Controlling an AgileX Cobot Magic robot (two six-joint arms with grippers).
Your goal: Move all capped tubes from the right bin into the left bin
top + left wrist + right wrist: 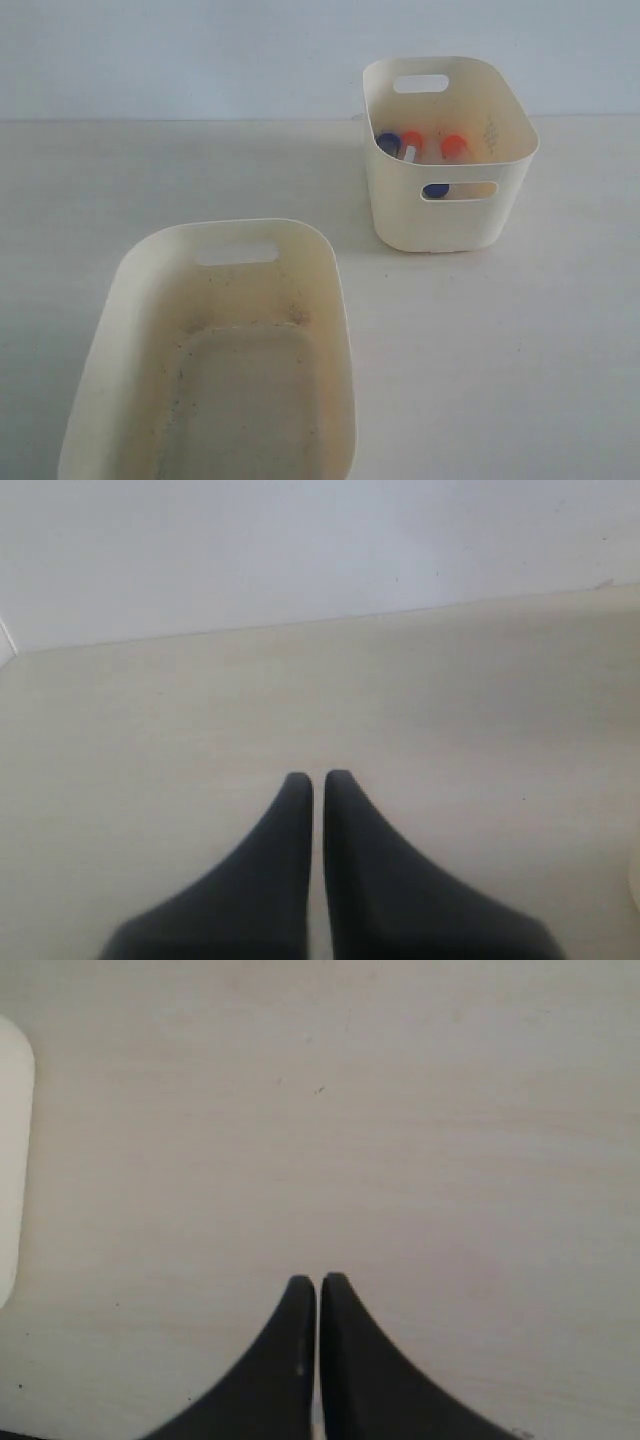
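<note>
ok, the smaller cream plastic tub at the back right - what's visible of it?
The smaller cream plastic tub looks deep, with rounded corners. Oval handle slots show in its near and far walls. It stands upright on the pale table, apart from the larger cream tub. Capped tubes sit inside, orange and blue caps showing; one blue cap shows through the near slot. Nothing else touches it.

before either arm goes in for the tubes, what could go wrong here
The capped tubes sit bunched low in the deep right bin, so a gripper may bump the wall or pinch two together. Both the left gripper and right gripper are shut above the table; going in without opening would only shove tubes around. A blue cap shows at the front handle slot, where a nudged tube might snag.
</note>
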